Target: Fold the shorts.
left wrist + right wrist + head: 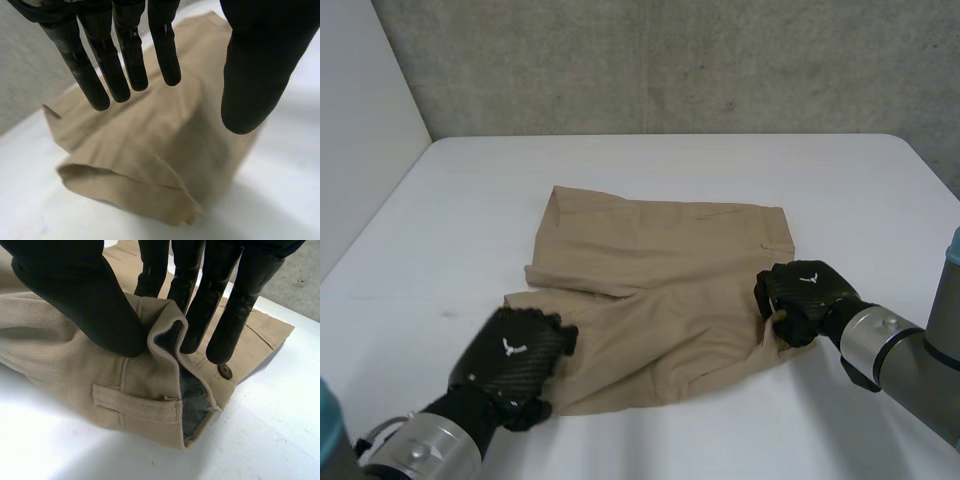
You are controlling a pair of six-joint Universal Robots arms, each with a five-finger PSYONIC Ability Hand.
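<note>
Tan shorts (650,270) lie flat on the white table (670,160), waistband toward my right hand and leg hems toward my left. My left hand (515,350) sits over the near leg's hem corner. In its wrist view its fingers (125,60) are straight and apart from the thumb, above the cloth (150,150), holding nothing. My right hand (805,295) is at the near end of the waistband. There its thumb (85,300) and fingers pinch a raised fold of the waistband (160,320), beside a belt loop (135,405) and a button (225,371).
A white side wall (360,130) borders the table on the left and a grey concrete wall (670,60) stands behind it. Bare table surrounds the shorts on all sides.
</note>
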